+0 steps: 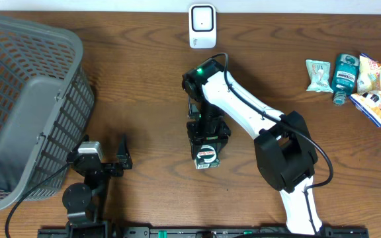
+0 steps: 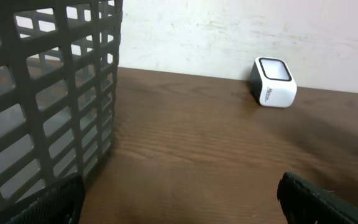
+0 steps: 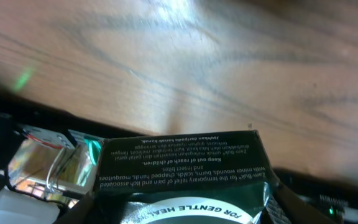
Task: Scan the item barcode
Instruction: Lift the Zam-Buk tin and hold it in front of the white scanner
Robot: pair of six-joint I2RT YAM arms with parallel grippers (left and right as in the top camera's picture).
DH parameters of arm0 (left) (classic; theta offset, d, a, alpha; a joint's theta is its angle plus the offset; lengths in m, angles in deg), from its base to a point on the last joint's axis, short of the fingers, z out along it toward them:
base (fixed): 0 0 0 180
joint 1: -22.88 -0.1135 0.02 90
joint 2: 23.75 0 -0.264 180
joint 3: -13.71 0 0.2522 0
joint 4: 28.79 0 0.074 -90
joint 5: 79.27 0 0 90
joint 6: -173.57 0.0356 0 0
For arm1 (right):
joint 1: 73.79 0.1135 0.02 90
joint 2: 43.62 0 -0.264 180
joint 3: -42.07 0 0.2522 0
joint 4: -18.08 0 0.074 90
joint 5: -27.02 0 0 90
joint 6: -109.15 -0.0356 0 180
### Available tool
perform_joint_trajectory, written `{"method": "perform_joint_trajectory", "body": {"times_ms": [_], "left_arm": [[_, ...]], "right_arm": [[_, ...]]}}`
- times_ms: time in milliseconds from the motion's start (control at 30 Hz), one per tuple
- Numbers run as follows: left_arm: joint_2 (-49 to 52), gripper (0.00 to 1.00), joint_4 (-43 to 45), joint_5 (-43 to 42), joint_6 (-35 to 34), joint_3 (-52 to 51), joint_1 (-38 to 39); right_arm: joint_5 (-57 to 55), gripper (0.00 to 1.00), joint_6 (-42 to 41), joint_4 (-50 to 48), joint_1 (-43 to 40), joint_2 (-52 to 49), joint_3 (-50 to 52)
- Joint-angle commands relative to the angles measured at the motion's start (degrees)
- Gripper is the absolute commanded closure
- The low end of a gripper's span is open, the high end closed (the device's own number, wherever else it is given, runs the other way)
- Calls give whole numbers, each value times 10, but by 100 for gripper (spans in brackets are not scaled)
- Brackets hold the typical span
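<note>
As its barcode must meet the scanner (image 1: 202, 26), the right end effector (image 1: 207, 142) grips the box (image 1: 207, 157); the left end effector (image 1: 104, 151) gapes idle.

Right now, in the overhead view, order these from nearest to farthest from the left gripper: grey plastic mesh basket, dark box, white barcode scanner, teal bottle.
From the left gripper:
1. grey plastic mesh basket, right beside it
2. dark box, mid-table, in the right gripper
3. white barcode scanner, picture's top centre
4. teal bottle, picture's upper right

left: basket (image 1: 25, 99) wall | back: scanner (image 1: 202, 26) | mid: right arm (image 1: 238, 100) | between: bare table (image 1: 144, 79)
</note>
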Motion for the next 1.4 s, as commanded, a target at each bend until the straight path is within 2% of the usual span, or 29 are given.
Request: {"method": "perform_joint_trajectory", "body": {"times_ms": [0, 433, 567, 667, 800, 1000, 1100, 1167, 1367], "left_arm": [[-1, 2, -19, -7, 2, -10, 0], [-1, 2, -19, -7, 2, -10, 0], [-2, 2, -19, -7, 2, -10, 0], [-2, 2, -19, -7, 2, -10, 0], [-2, 2, -19, -7, 2, -10, 0], [-2, 2, -19, -7, 2, -10, 0], [-1, 2, -19, -7, 2, -10, 0], [-1, 2, -19, -7, 2, -10, 0], [-1, 2, -19, -7, 2, -10, 0]], "right_arm": [[7, 64, -7, -17, -14, 3, -7], [-72, 65, -25, -322, -47, 3, -7], [-79, 65, -26, -372, -42, 3, -7], [-134, 65, -26, -396, -42, 3, -7], [-234, 70, -26, -421, -42, 3, -10], [-363, 70, -26, -478, -40, 12, -11], [-442, 69, -24, -550, -40, 14, -11], [-467, 66, -23, -596, -41, 14, -11], [-477, 66, 24, -716, -47, 13, -10]]}}
